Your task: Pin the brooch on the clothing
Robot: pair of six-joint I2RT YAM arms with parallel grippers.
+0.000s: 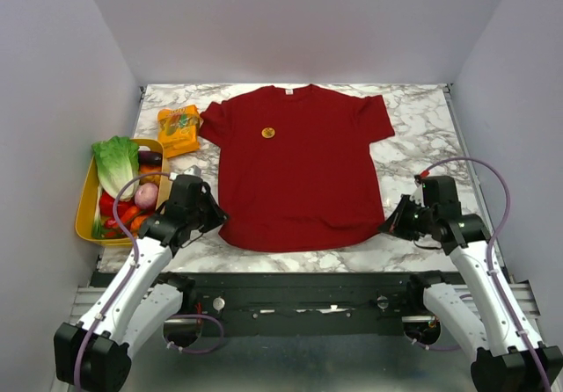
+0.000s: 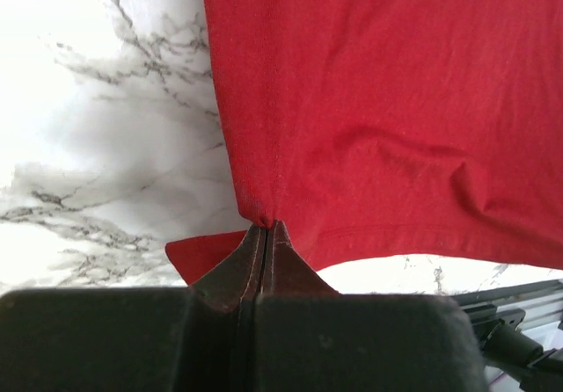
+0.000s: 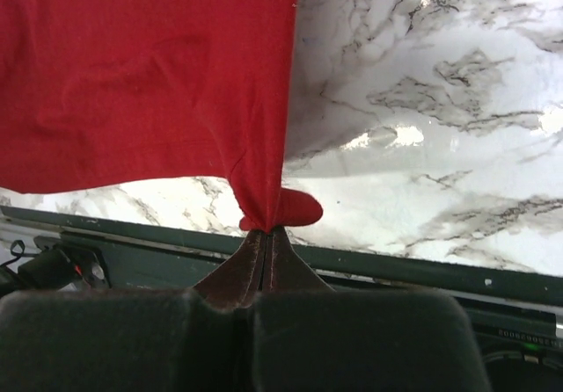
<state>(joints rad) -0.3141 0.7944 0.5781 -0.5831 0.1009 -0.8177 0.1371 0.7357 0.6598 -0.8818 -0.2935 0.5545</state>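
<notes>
The dark red T-shirt lies spread out on the marble table, its near hem corners held up, collar at the far side. The small round yellow-gold brooch sits on its chest, left of centre. My left gripper is shut on the shirt's near-left hem corner; the left wrist view shows the red cloth pinched between its closed fingertips. My right gripper is shut on the near-right hem corner; the right wrist view shows the cloth pinched at its tips. The brooch is out of both wrist views.
An orange snack packet lies by the shirt's left sleeve. A yellow tray with lettuce and other vegetables stands at the left edge. The table's near edge and a dark rail lie just under the right gripper.
</notes>
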